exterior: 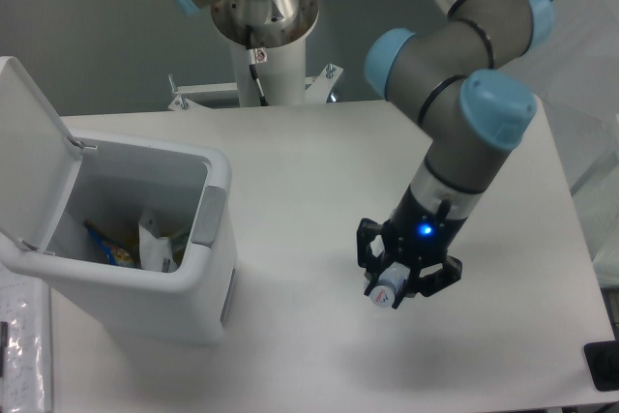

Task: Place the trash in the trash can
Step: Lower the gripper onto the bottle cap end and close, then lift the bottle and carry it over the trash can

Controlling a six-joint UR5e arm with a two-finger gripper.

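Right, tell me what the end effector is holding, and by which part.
The end effector appears shut on the crushed clear plastic water bottle, near its white-capped end; only the cap and part of the bottle behind it show between the fingers, the rest being hidden.

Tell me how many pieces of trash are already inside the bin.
3 can be made out in the trash can: a white tissue wad, a blue and yellow wrapper, and a yellowish scrap by the right wall. The walls may hide more.
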